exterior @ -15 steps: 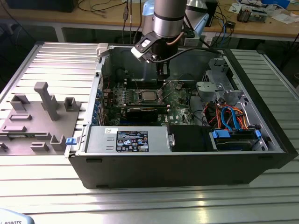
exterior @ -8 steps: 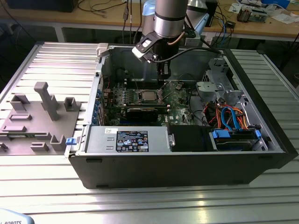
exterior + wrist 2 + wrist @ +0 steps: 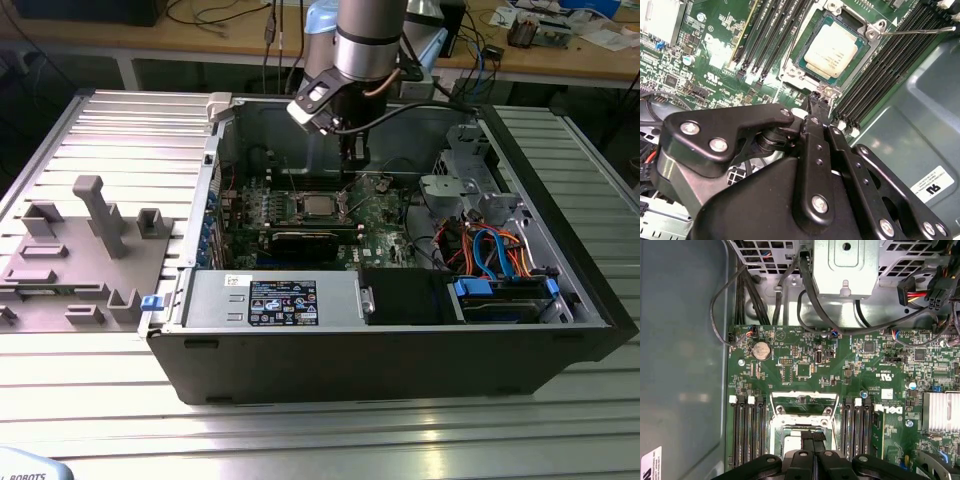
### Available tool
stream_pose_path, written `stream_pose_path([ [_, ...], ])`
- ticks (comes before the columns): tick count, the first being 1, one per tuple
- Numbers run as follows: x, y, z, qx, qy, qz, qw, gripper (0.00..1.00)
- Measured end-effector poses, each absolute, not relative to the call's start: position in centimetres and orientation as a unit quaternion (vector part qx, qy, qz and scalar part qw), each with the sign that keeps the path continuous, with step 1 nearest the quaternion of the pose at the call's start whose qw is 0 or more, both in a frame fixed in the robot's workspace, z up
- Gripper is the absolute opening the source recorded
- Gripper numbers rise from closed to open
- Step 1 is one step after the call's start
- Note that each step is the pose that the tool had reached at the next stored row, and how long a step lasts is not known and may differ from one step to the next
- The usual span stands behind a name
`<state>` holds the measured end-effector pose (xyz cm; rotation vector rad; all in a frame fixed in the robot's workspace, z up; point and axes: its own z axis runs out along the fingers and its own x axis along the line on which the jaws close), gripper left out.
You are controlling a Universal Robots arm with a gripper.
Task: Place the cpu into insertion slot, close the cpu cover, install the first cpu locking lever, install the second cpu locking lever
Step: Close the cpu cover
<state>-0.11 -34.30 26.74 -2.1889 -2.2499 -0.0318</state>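
Observation:
The cpu point(image 3: 834, 49) lies flat in the insertion slot point(image 3: 790, 75) on the green board, its dull metal top showing. The silver cpu cover point(image 3: 866, 40) stands open at the socket's edge, clear of the chip. A thin metal locking lever point(image 3: 920, 31) sticks out sideways from the socket's corner. My gripper point(image 3: 817, 102) is shut, its black fingertips together just above the socket's edge, with nothing visible between them. In the exterior view the gripper point(image 3: 351, 172) hangs inside the case just behind the cpu point(image 3: 318, 205). In the first wrist view the gripper point(image 3: 813, 439) sits over the socket's silver frame point(image 3: 802, 401).
Long black memory slots point(image 3: 880, 70) flank the socket. A black card point(image 3: 300, 240) lies in front of it. A drive cage with blue and orange cables point(image 3: 500, 260) fills the exterior view's right. Case walls close in all round. A grey fixture point(image 3: 90, 240) stands outside at the left.

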Motion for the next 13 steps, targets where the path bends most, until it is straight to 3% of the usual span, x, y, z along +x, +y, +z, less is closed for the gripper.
stream_pose_path([
  [13,0.77,-34.3,26.78,-0.697,-0.717,-0.012,0.004,0.11],
])
